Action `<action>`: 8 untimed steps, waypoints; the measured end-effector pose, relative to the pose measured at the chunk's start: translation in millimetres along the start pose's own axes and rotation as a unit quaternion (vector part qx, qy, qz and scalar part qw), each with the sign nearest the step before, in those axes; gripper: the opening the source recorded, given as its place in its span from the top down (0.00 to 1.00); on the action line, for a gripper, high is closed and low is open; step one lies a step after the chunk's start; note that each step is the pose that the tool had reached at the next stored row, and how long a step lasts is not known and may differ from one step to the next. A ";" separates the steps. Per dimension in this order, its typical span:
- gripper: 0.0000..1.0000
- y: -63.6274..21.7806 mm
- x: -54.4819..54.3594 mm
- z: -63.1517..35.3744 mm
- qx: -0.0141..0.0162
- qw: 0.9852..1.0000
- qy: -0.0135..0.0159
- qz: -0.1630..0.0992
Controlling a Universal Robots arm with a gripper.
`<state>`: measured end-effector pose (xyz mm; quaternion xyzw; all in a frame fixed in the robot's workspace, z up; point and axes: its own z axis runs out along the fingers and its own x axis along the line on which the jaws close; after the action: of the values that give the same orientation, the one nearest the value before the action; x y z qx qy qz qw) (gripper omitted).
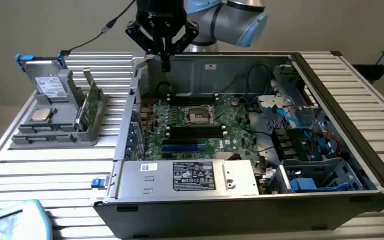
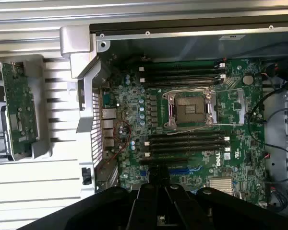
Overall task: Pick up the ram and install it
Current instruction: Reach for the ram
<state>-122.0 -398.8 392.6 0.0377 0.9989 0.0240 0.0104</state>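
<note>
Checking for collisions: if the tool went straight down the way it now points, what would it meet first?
Probably the motherboard, around its blue slot. The shut tool hangs above it, though the depth is unclear.

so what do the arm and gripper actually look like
The arm is silver-grey with light blue joint caps. The gripper is all black, with a round body bearing small white lettering and angular linkages below it. A thin black cable runs off its side.
</note>
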 end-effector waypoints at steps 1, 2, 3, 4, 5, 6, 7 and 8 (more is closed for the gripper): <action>0.89 0.0 0.0 0.0 0.000 1.000 0.000 0.000; 0.89 0.0 0.0 0.0 0.000 1.000 0.000 0.000; 0.89 0.0 0.1 0.0 0.000 1.000 0.000 0.000; 0.89 0.0 0.1 0.0 0.000 1.000 0.000 0.000; 0.89 0.0 0.1 0.0 0.000 1.000 0.000 0.000; 0.89 0.0 0.1 0.0 0.000 1.000 0.000 0.000; 0.89 0.0 0.1 0.0 0.000 1.000 0.000 0.000; 0.89 0.0 0.1 0.0 0.000 1.000 0.000 0.000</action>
<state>-122.1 -398.8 392.6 0.0380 0.9989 0.0240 0.0104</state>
